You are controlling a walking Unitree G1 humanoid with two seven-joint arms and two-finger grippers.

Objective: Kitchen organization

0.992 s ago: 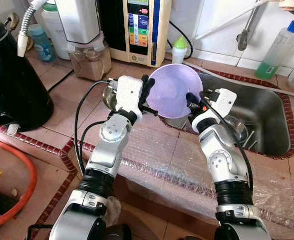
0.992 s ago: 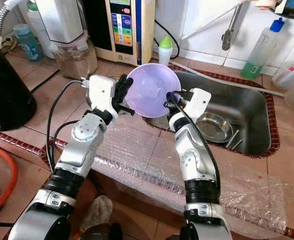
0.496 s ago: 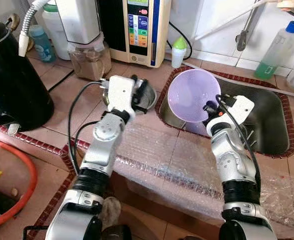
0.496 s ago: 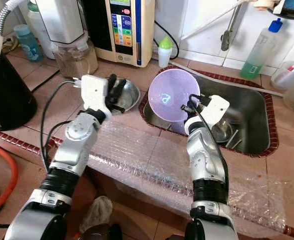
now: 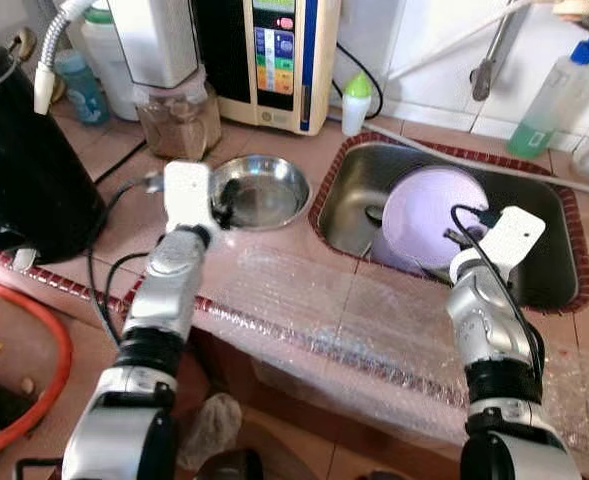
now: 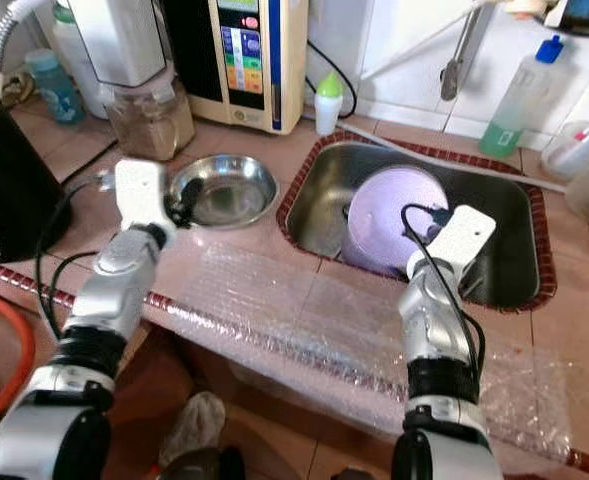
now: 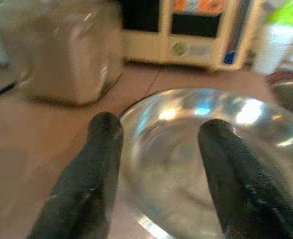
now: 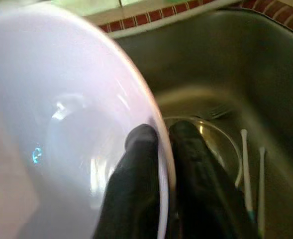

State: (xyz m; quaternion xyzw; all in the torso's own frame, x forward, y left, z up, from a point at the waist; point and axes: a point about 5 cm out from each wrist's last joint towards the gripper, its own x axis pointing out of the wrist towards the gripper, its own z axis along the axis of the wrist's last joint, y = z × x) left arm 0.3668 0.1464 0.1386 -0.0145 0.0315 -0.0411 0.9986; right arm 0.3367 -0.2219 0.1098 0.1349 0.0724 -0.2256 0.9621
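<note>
Right wrist view: the right claw is clamped on the rim of the lilac bowl, one finger inside and one outside.
Bowl position: held tilted over the sink, its lower edge down inside the basin; whether it touches the bottom cannot be told.
Sink contents: a steel dish lies beneath the claw, with a fork and two thin white sticks beside it.
Left claw: fingers apart, either side of the near rim of the steel bowl, not gripping it.
Steel bowl position: upright on the tiled surface, just left of the sink, in front of the glass jar.
Done, by my reading: the lilac bowl has reached the sink.
Left, by my reading: the right claw has not yet let go; the steel bowl looks like the next item to lift or move.
Foreground: bubble wrap covers the surface edge.
</note>
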